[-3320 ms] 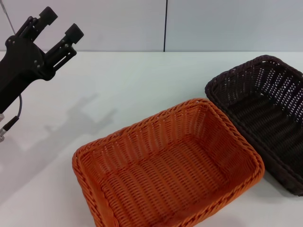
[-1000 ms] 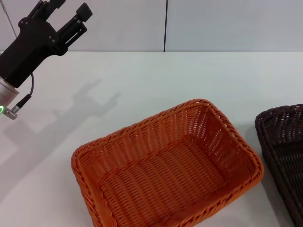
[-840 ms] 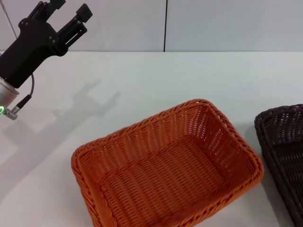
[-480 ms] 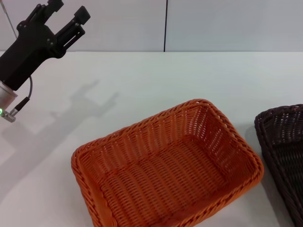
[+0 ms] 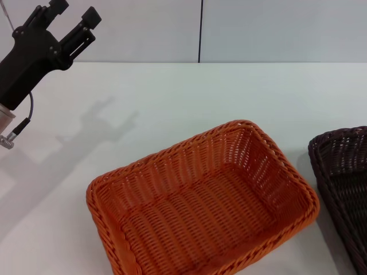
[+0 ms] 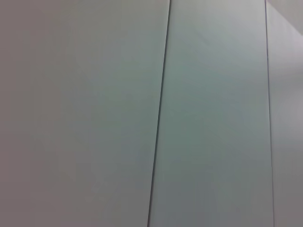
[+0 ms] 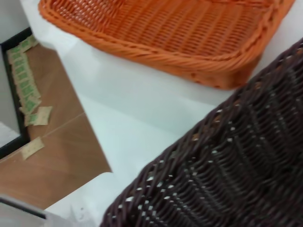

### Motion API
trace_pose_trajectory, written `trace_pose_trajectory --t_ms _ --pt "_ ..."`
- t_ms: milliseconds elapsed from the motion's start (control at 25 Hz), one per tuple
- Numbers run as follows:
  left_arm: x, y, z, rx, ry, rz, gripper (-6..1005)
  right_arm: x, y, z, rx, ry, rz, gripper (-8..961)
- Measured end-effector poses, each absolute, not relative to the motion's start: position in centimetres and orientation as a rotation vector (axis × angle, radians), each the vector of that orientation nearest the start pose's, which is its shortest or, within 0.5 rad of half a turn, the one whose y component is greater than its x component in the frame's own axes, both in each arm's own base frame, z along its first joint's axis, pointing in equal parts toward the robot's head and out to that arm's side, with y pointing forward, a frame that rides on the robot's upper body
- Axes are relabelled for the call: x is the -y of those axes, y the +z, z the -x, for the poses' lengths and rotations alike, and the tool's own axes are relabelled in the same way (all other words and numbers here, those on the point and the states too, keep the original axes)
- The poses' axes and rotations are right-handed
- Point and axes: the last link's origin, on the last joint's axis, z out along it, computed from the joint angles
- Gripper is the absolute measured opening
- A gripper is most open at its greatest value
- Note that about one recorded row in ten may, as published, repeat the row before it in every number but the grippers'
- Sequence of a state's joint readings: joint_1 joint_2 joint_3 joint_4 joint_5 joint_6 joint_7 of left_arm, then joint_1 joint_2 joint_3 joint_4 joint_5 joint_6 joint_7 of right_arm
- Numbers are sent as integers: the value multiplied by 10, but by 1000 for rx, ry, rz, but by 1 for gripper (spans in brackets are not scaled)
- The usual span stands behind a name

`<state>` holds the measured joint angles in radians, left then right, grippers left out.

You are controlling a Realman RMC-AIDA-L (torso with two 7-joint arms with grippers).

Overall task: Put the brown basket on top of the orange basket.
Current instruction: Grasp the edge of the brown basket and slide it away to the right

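Baskets sit apart on a white table (image 5: 189,97): orange basket (image 5: 200,203) central, brown basket (image 5: 344,183) at the right edge, nearer the unseen right arm, whose grip I cannot tell. Left gripper (image 5: 71,17) hovers far left, spread wide, empty.

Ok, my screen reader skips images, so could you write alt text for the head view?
An orange basket sits empty on a white table, with a brown basket beside it, apart, cut off at the right edge. The left gripper hangs open and raised at the far left, holding nothing.
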<state>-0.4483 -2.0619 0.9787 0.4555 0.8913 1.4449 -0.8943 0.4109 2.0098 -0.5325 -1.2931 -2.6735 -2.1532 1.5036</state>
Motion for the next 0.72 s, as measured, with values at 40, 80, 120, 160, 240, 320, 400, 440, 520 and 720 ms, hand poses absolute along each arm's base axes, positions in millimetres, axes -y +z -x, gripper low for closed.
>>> trace_pose_trajectory --t_ms 40,80,120,160,240,320,400,440,520,720 --pt "-354 49 246 334 -1283 1928 815 -240 123 -311 -774 -243 2970 737" --pt "-354 49 246 335 -1284 1928 815 -239 121 -311 -767 -236 2979 737" --pt "-354 49 246 336 -1284 1928 815 -239 118 -312 -761 -226 2990 737" --pt "-354 49 246 336 -1284 1928 815 -238 115 -312 -756 -213 3003 737" --pt "-354 48 246 338 -1285 1928 815 -237 111 -312 -750 -193 3022 737" --pt "-354 48 245 339 -1286 1927 815 -236 106 -311 -738 -186 3046 737" --pt "-354 48 245 342 -1289 1926 815 -236 102 -308 -728 -188 3071 737" --pt "-354 48 245 343 -1290 1924 815 -235 100 -307 -722 -189 3085 737" --pt "-354 48 245 343 -1290 1923 815 -235 95 -305 -710 -198 3110 737" --pt "-353 49 247 347 -1293 1915 815 -234 85 -300 -688 -199 3163 738"
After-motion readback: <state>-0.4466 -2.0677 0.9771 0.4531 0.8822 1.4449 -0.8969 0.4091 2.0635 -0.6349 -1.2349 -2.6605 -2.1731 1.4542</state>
